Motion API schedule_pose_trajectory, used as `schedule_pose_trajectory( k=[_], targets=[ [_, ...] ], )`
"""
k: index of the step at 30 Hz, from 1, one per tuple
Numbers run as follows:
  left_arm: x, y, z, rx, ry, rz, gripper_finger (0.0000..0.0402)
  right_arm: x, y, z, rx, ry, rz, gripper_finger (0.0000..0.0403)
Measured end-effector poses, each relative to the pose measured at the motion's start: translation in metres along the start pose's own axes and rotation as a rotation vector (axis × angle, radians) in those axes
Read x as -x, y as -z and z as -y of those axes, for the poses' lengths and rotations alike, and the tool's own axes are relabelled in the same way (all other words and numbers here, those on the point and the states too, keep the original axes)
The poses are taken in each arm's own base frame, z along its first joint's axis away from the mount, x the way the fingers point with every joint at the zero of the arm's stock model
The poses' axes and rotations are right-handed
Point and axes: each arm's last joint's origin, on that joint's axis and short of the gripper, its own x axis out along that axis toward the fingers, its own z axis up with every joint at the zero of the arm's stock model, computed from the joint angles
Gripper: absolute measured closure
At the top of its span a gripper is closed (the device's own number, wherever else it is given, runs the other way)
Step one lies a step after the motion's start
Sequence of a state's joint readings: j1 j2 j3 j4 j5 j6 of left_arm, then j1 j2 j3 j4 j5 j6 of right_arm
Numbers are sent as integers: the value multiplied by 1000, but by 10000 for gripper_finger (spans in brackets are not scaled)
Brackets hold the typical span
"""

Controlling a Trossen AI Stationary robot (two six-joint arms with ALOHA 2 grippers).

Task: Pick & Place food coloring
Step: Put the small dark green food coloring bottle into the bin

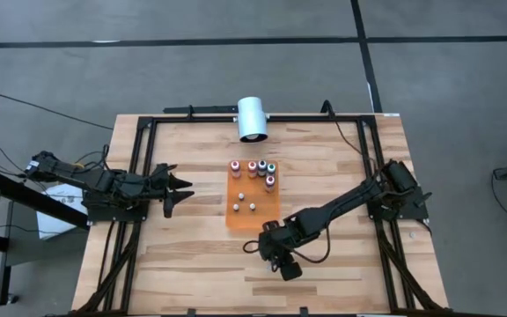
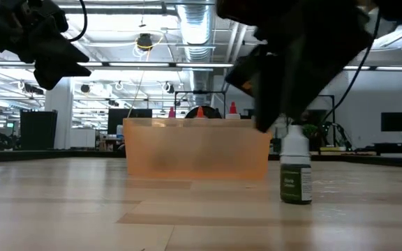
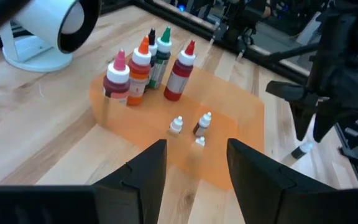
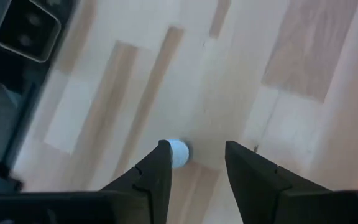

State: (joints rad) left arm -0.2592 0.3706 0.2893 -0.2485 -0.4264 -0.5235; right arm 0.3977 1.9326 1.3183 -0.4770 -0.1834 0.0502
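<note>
Nearest the table's front edge, at about six o'clock from the orange mat, the right gripper points down at a slant at the wooden table; its two dark fingers stand apart, with a small dark-bodied food coloring bottle below them, seemingly not clamped. In the low view that bottle stands upright on the bare wood, long axis vertical, white cap up, label facing the camera, clear of the mat's front edge. In the right wrist view only its round white cap shows, close against the inner side of one finger; whether they touch cannot be told. Farther back on the mat, three tiny white-capped bottles stand near its middle; two are upright with caps up, and the third is too small to judge. Beyond them, at the mat's twelve o'clock end, a cluster of taller dropper bottles stands upright, pointed tips up, with pink, orange, black, green and red caps. At nine o'clock from the mat, well apart from it, the left gripper hangs above the table facing the mat, its fingers parted with nothing between them. Beyond the mat, at twelve o'clock by the table's far edge, a white cylindrical lamp head is held up on a stand, its dark open end facing the mat.
</note>
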Motion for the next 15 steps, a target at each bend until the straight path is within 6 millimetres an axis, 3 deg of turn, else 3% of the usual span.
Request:
schedule_pose_trajectory(
  k=[15],
  targets=[
    [0, 2, -1, -10, -7, -23, 242, -3, 2, -13, 24, -15, -22, 262]
  ],
)
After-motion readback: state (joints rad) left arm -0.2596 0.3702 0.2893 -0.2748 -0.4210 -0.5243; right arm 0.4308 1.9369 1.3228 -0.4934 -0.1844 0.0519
